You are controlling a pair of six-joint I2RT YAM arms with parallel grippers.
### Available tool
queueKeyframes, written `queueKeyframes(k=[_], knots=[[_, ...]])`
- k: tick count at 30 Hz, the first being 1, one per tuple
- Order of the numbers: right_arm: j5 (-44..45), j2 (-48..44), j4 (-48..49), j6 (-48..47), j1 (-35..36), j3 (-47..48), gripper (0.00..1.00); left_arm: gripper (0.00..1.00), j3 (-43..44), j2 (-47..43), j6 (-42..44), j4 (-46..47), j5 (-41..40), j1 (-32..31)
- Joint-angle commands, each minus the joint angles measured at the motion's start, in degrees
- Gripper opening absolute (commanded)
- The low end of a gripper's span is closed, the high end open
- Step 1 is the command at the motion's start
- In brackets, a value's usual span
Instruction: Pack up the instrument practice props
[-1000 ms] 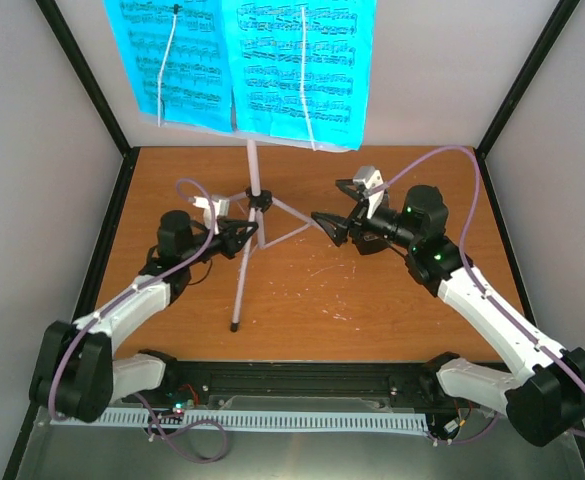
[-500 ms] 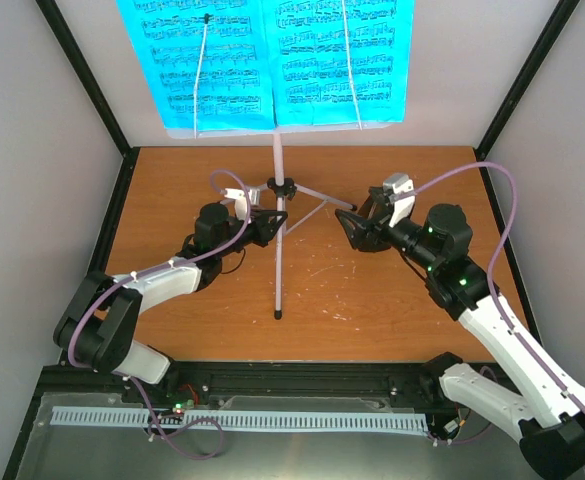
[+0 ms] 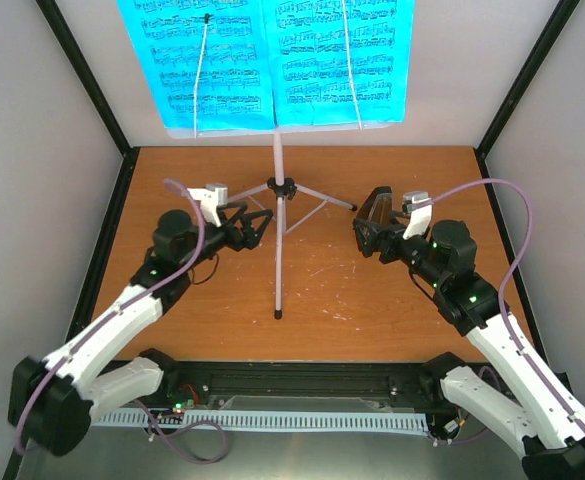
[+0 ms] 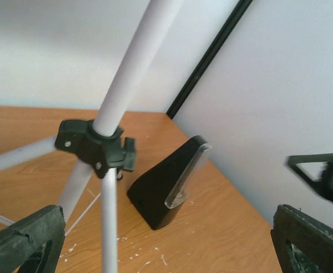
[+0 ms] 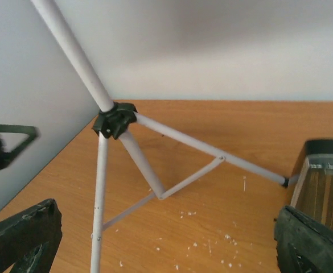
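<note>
The white music stand (image 3: 277,250) stands upright on its tripod, with its black hub (image 4: 95,145) close ahead in the left wrist view. Cyan sheet-music pages (image 3: 272,65) rest on its desk at the top. My left gripper (image 3: 252,228) is open just left of the pole, with nothing between its fingers (image 4: 21,244). Beyond the stand lies the black metronome (image 4: 163,190) with its clear cover. It also shows at the right edge (image 5: 320,182) of the right wrist view. My right gripper (image 3: 369,225) is open beside it, facing the stand's legs (image 5: 155,170).
The wooden table (image 3: 322,300) is boxed in by white walls with black corner posts (image 3: 517,95). A stand leg (image 3: 317,196) reaches toward the right gripper. White flecks are scattered on the wood (image 5: 212,239).
The stand went from tilted to upright and shifted right. The left gripper, shut on the stand's pole before, has opened and risen. The right gripper has moved back right.
</note>
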Motion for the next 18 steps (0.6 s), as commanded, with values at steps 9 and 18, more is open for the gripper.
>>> queueKeyframes(k=[9, 18], knots=[[-27.77, 0.89, -0.95, 9.94, -30.56, -1.9, 1.0, 0.96, 22.37, -12.45, -0.66, -35.14, 13.39, 2.57], [-37.62, 7.52, 15.6, 21.65, -36.86, 7.68, 1.0, 0.89, 43.34, -2.3, -1.86, -37.37, 20.95, 1.11]])
